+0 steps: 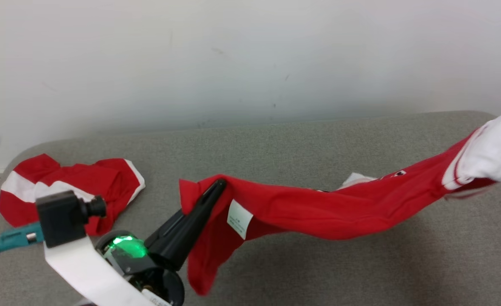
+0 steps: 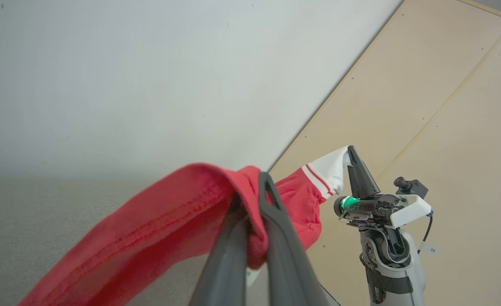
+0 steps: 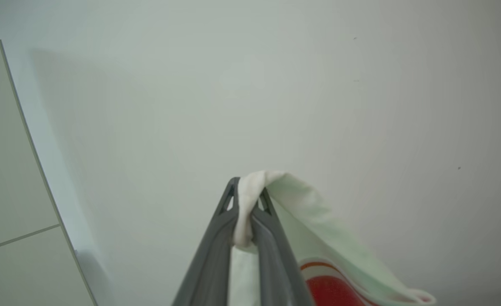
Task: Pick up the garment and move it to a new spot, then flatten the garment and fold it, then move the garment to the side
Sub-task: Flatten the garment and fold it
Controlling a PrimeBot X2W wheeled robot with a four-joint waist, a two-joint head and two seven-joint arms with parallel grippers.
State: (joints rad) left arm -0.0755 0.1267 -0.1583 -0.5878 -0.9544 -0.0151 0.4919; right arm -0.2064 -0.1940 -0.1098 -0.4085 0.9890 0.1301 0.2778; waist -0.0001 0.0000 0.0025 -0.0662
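A: Landmark is the flat grey felt-covered table top [image 1: 301,140]. Where is the bright red jersey shirt with white sleeve ends [image 1: 318,208]?

B: Slung in the air above the table top. Its long axis runs along it, left to right, and the belly sags low. Can't tell if it brushes the felt.

A: Hands?

B: Over the table's left-middle, the left gripper [image 1: 216,187] is pinched tight on a red edge. Over the table's right end, and higher, the right gripper [image 3: 248,191] is clamped on the white sleeve cuff [image 1: 494,153].

A: Coming move?

B: My read: both ends are held, so neither arm is nearer. Carry it, then lay it down along that same axis.

A: Cloth?

B: Bunched like a rope, not spread. A loose red corner dangles below the left grip. Red stripes edge the cuff. The small white rectangular tag [image 1: 239,219] faces out beside the left grip.
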